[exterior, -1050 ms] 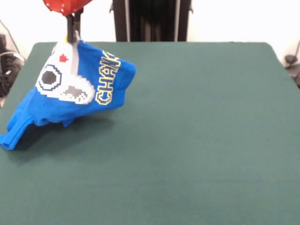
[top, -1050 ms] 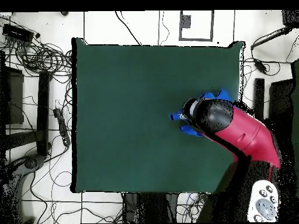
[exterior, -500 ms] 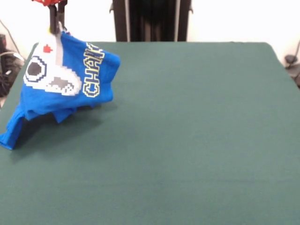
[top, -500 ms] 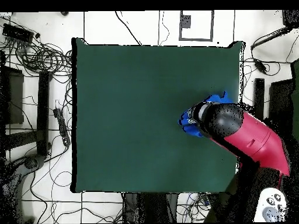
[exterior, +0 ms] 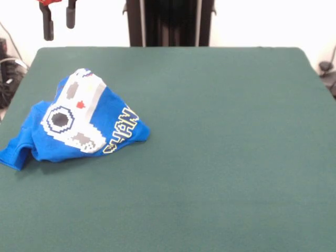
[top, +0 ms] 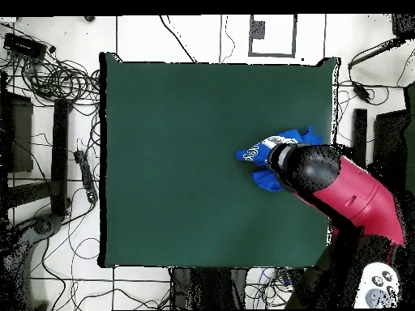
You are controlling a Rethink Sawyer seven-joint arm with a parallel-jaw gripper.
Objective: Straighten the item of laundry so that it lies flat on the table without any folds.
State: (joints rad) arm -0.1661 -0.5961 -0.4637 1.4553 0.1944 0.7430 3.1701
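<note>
Laundry here is a small bright blue cotton T-shirt (exterior: 79, 128) with a white-grey pixel controller print, lying in a crumpled mound near the left edge of the dark green fabric-clad table (exterior: 220, 157) in the front view. It looks light, limp and easily dragged, so a pinch at a sleeve or hem edge should serve best. Overhead, the black two-fingered gripper (exterior: 59, 18) hangs empty, jaws apart.
</note>
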